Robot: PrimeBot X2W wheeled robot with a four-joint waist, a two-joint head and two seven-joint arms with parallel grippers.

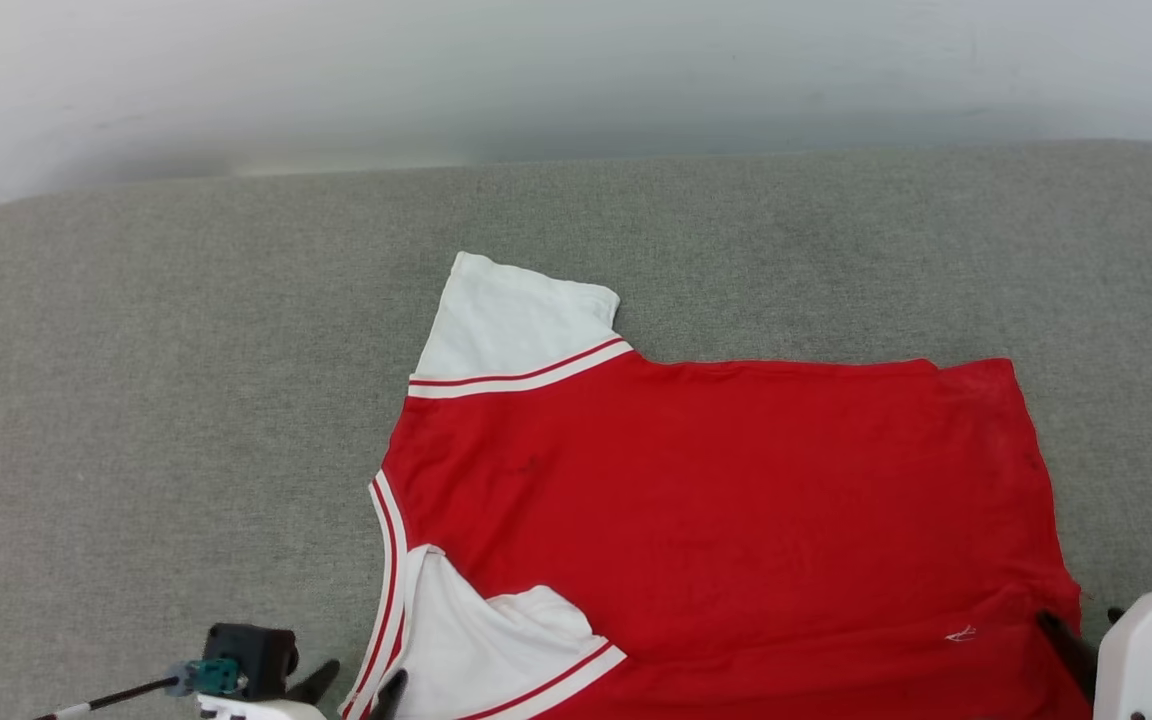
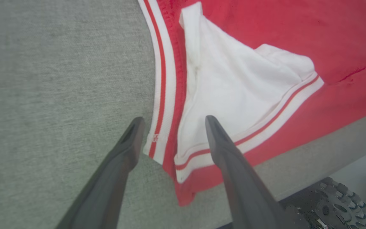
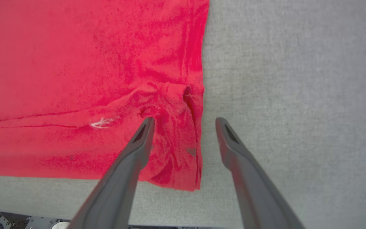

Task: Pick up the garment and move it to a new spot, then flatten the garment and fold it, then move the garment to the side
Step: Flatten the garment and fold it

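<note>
The garment [image 1: 716, 500], red with white sleeves and striped trim, lies spread flat on the grey surface, neck to the left and hem to the right. One white sleeve [image 1: 516, 320] points to the far side; the other sleeve [image 2: 233, 95] is folded onto the red body near the front edge. My left gripper [image 1: 356, 685] [image 2: 173, 122] stands open just above the striped neck corner, holding nothing. My right gripper [image 1: 1081, 620] [image 3: 185, 121] is open over the creased near hem corner [image 3: 176, 159], one finger above red cloth, the other above bare surface.
The grey padded tabletop [image 1: 186, 400] runs wide to the left and behind the shirt, ending at a pale wall [image 1: 576, 80]. Its front edge [image 2: 313, 165] lies close below the shirt, with the robot's dark base [image 2: 332, 203] beneath.
</note>
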